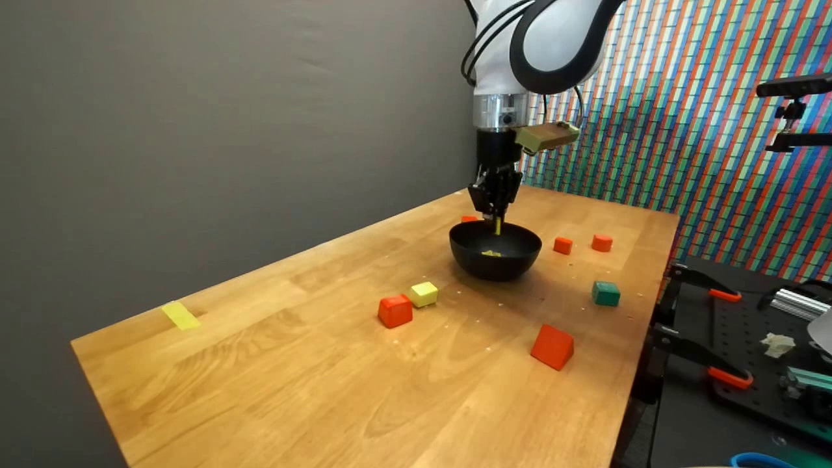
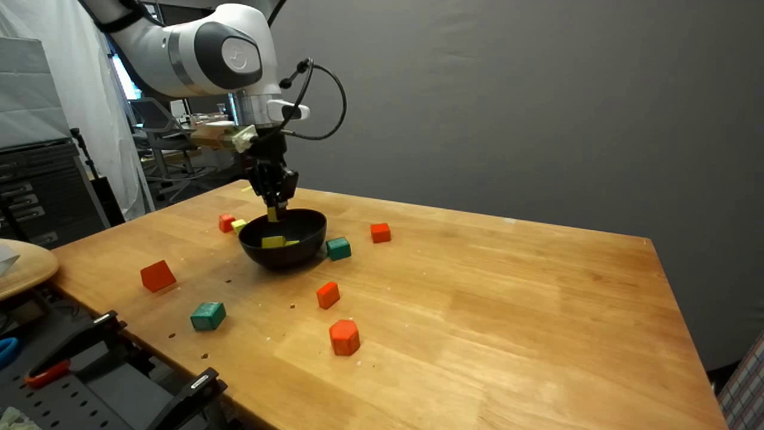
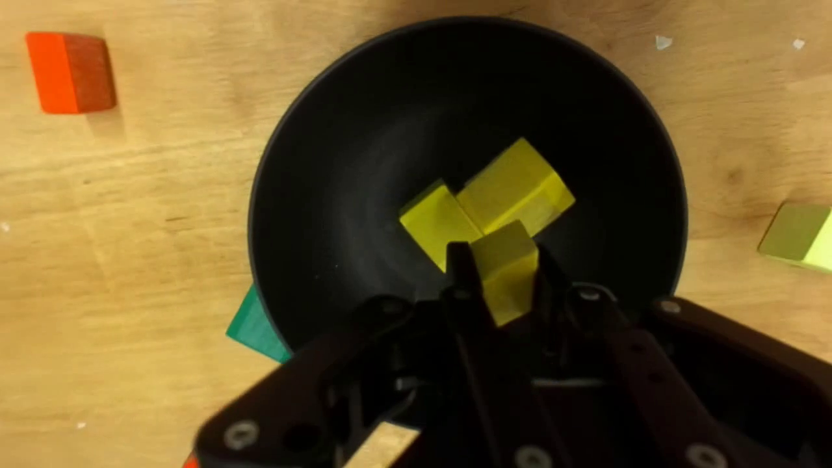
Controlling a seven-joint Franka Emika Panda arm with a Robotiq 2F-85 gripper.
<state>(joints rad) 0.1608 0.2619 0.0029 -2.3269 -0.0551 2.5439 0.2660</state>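
Observation:
My gripper (image 3: 502,270) is shut on a small yellow block (image 3: 513,279), pinched between its dark fingertips. Below it stands a round black bowl (image 3: 338,169), seen in both exterior views. Inside the bowl lie two yellow blocks, a flat-looking one (image 3: 437,224) and a larger one (image 3: 513,182), side by side. In an exterior view the held block (image 2: 273,214) hangs just above the bowl's opening, its lower end about level with the far rim. The gripper's fingers cover the near part of the bowl in the wrist view.
A green block (image 2: 338,248) sits close beside the bowl. Around it on the wooden table are another green block (image 1: 606,294), a yellow block (image 1: 424,294) near a red one (image 1: 395,311), a red wedge (image 1: 552,347) and several other red blocks. Clamps (image 1: 702,357) line one table edge.

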